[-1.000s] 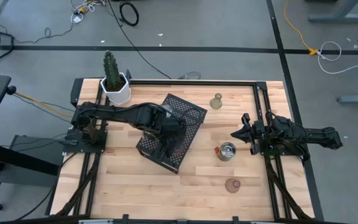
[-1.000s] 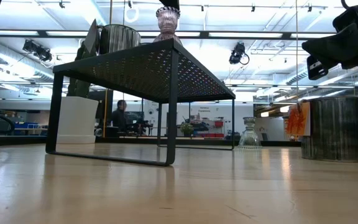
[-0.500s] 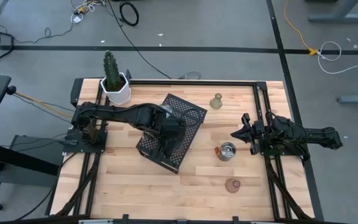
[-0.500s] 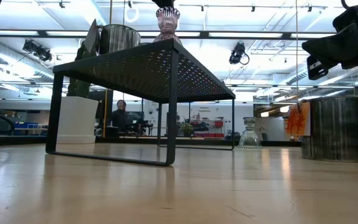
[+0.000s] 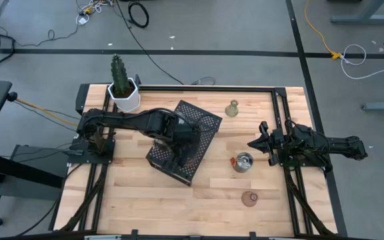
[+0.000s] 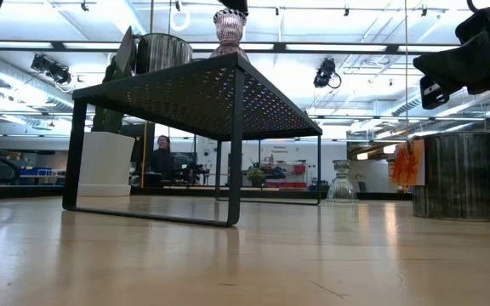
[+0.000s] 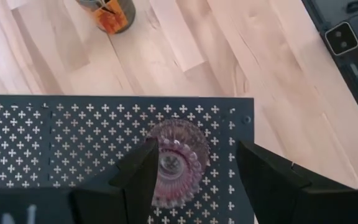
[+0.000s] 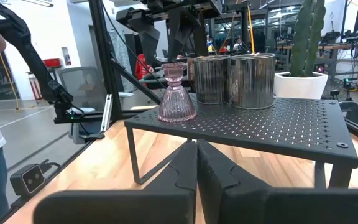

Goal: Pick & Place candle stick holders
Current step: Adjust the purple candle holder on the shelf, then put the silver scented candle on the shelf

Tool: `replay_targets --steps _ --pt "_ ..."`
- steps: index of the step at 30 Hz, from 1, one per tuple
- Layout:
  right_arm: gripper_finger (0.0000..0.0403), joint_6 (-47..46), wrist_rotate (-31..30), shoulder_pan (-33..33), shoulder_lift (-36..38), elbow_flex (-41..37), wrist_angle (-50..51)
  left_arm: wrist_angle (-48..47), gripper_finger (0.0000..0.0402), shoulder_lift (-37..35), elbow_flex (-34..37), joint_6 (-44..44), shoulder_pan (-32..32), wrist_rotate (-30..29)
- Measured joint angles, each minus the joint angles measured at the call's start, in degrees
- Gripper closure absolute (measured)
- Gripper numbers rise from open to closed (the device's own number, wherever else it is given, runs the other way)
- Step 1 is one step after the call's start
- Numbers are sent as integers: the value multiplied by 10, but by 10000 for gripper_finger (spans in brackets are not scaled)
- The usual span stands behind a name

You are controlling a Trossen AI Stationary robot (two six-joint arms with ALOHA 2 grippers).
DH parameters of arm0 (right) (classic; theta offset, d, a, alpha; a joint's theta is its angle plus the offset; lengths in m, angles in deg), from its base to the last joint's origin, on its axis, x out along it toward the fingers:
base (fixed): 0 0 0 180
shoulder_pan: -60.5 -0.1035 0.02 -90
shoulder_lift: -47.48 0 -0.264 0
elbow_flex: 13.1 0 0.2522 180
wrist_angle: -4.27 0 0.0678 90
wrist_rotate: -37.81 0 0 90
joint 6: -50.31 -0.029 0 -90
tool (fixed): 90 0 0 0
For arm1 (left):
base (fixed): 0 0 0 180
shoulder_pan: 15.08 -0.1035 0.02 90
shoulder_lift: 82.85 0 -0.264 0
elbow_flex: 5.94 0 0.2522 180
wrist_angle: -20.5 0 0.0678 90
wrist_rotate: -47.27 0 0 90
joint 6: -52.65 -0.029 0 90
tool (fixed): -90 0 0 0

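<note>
Candle stick holders are spread over the black perforated tray (image 5: 187,140) and the wooden table (image 5: 132,193). A pinkish-brown glass holder (image 7: 176,163) stands upright near a corner of the tray top, directly beneath the left gripper (image 7: 191,165), whose fingers (image 7: 138,171) are spread wide on either side of it without touching; the jaws are open and hold nothing. Seen from the right wrist, this pink holder (image 8: 177,93) stands at the tray's edge, with two shiny silver holders (image 8: 234,79) touching each other just beside it, farther from the left jaws.

The right gripper (image 5: 255,143) hangs above the table's right side, its jaws pressed together and empty, as the right wrist view shows. Just beside those jaws, a little below and towards the table's middle, a third silver holder (image 5: 243,162) with an orange label rests on the wood. An olive-yellow glass holder (image 5: 232,109) stands well apart from them near the far edge, and a second pinkish-brown holder (image 5: 249,198) sits near the front edge. A white cactus pot (image 5: 125,95) occupies the far left corner.
</note>
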Motion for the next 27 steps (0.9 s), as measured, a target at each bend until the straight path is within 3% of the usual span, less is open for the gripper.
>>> replay_targets --steps 14,27 --pt "391 0 0 0 0 0 0 33 181 0 -17 -1 -1 23" --pt "391 0 0 0 0 0 0 27 181 -18 -19 11 -21 -11"
